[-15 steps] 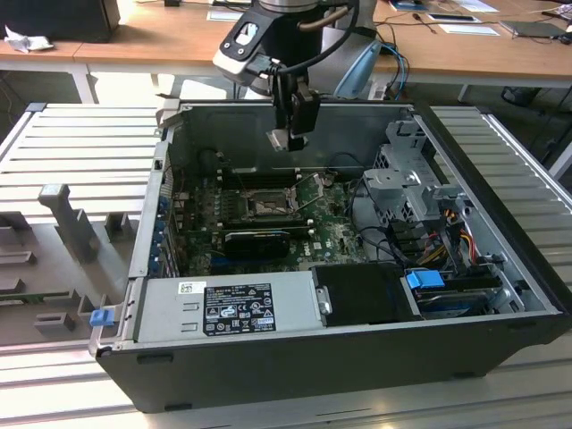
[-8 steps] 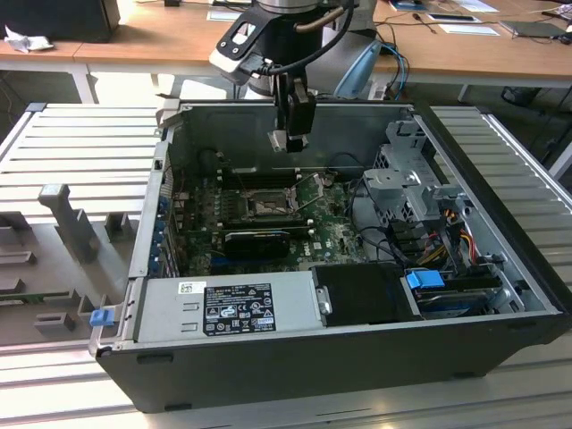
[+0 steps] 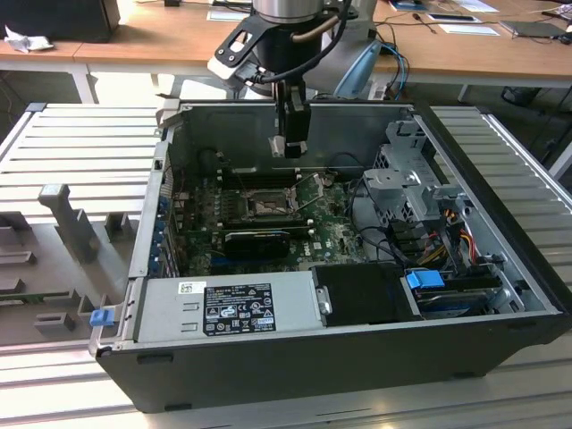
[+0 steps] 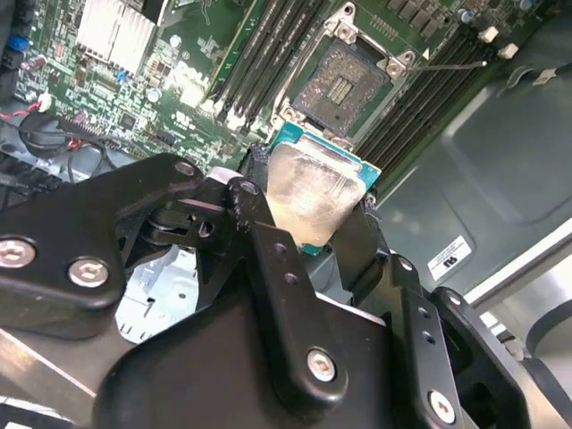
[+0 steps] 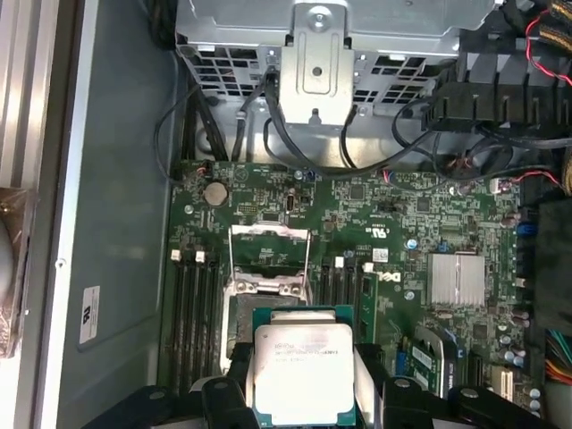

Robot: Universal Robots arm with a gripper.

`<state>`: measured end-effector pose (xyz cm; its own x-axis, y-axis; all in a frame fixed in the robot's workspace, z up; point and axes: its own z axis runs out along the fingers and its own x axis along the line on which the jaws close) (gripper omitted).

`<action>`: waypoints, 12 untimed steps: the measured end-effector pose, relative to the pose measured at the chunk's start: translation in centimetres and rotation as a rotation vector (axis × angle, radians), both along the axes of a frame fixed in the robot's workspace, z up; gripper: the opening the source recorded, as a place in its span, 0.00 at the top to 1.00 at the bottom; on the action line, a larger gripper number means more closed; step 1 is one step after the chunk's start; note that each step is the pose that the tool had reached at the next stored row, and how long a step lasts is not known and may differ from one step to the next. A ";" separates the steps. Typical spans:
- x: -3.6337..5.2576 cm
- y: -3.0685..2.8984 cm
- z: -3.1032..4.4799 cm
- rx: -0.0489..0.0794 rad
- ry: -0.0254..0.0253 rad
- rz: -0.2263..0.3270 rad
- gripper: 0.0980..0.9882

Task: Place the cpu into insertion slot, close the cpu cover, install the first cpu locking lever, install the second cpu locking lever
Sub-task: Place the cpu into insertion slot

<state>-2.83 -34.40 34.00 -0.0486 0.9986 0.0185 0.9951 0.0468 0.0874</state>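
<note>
The pincer (image 4: 315,189) is closed narrowly on the cpu (image 4: 308,204), its black fingers (image 4: 259,168) pressing two opposite edges. The print on the chip's silvery top is too faint to read. Below and just beyond the fingertips lies the bare insertion slot (image 4: 344,85), with the cpu cover (image 5: 270,255) standing open at its far side. A white label (image 4: 450,255) sits on the case wall beside the pincer.

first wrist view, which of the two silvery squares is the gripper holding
The smooth, green-edged cpu, clamped in the gripper. The other is a ribbed heatsink fixed on the board, away from the gripper.
</note>
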 end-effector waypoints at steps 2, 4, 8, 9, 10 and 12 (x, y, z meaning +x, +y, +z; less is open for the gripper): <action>0.00 0.00 -0.47 0.000 0.0003 -0.001 0.51; 0.00 0.00 -0.75 0.000 0.0004 -0.001 0.51; 0.00 0.00 -1.21 0.000 0.0003 -0.001 0.51; 0.00 0.00 -1.28 0.000 0.0003 -0.001 0.51; 0.00 0.00 -1.36 0.000 0.0004 -0.001 0.51; 0.00 0.00 -1.57 0.000 0.0003 -0.001 0.51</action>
<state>-2.84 -34.40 32.42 -0.0476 0.9987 0.0186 0.9951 0.0458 0.0872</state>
